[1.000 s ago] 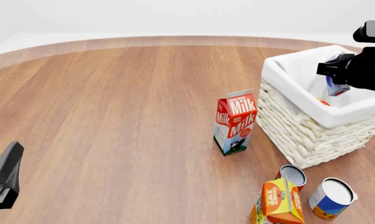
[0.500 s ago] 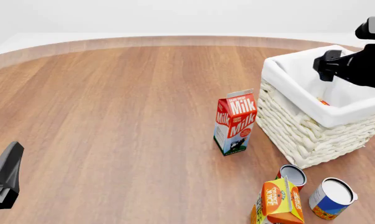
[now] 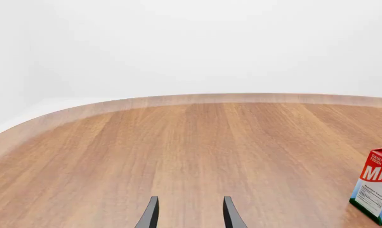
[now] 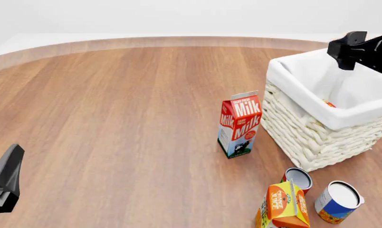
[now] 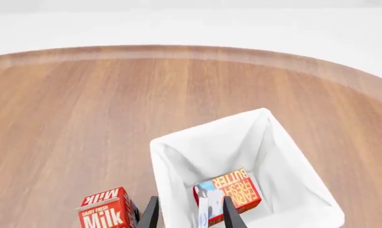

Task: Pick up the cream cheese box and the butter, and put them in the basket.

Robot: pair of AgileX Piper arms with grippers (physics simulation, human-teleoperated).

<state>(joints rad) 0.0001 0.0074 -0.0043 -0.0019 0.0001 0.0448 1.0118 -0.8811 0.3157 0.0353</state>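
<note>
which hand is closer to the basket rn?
Right. The right hand is above the basket, over its open inside; the left hand sits far across the table at the near-left edge.

Your left side of the table (image 4: 115, 118) is open wood. On the right, the milk carton (image 4: 240, 124) crowds the basket (image 4: 324, 128); two cans (image 4: 297, 179) and, seemingly, a juice carton (image 4: 283, 205) block the near-right.
</note>
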